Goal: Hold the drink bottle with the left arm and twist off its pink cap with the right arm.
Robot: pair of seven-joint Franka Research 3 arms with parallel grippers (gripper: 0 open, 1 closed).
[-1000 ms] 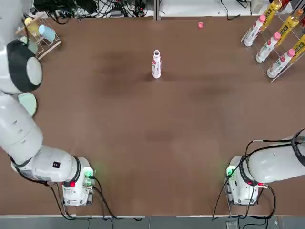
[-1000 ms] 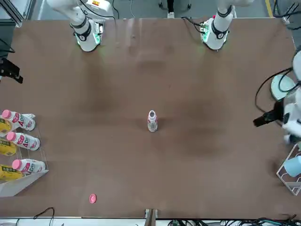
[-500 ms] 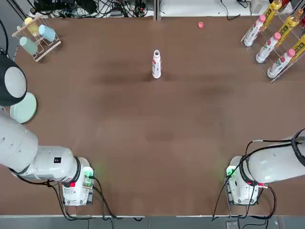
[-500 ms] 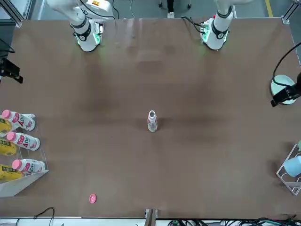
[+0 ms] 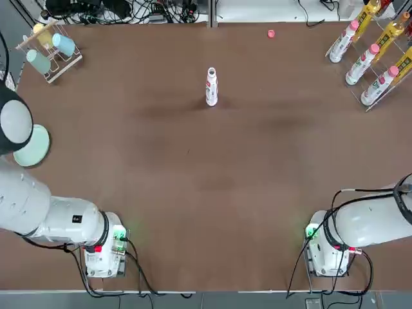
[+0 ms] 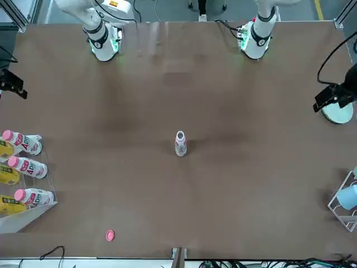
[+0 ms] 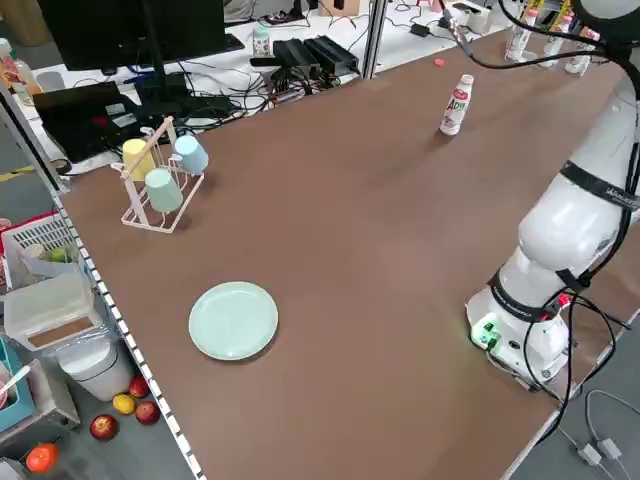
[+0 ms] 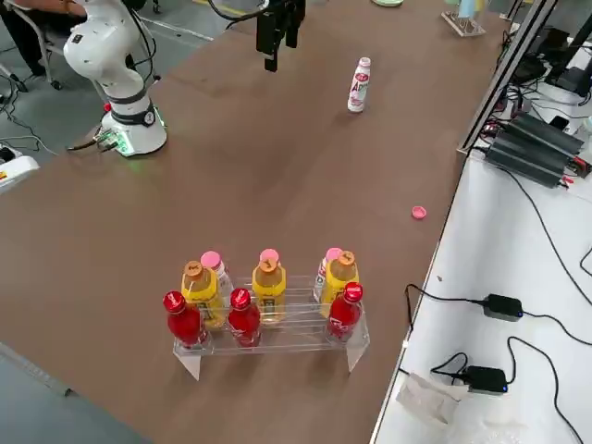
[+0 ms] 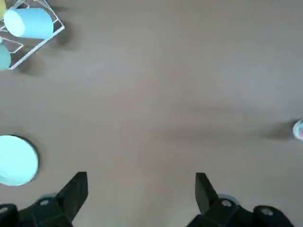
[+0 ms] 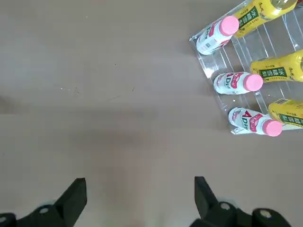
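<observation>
Left hand [image 9: 138,189] wide open, empty, right hand [image 10: 137,194] likewise

left arm [image 5: 45,215]: white, black bands | right arm [image 5: 370,222]: white, black cables

Both tools, left [image 9: 137,189] and right [image 10: 137,191], hang open, empty.

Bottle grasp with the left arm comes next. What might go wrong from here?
1. The bottle stands slim, upright and unsupported mid-table. The open left gripper, far off near the plate, might tip it if it comes in sideways.
2. A loose pink cap lies by the table's far edge, already off the bottle, which leaves none to twist off.
</observation>
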